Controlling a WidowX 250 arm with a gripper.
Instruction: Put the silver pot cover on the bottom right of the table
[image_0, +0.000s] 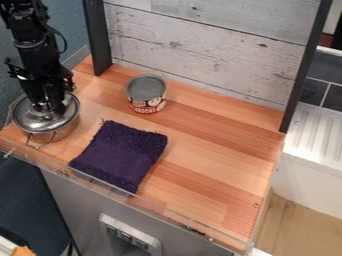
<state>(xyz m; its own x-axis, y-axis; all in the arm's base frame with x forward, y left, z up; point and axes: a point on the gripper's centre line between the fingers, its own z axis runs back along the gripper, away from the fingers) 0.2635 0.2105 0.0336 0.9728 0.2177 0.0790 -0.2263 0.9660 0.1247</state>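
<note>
Black arm (35, 47) upper left, claw (51, 104) downward

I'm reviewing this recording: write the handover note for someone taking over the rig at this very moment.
Hand: down at the top of the silver pot cover, at the table's left; whether it has a grip, I can't tell.
Things: the cover sits on the metal pot. The purple cloth and the labeled tin can are to the right of the pot.
Done: hand at the cover; cover not yet off the pot.
Left: secure the grip, lift, carry, and set the cover down at the table's bottom right.
</note>
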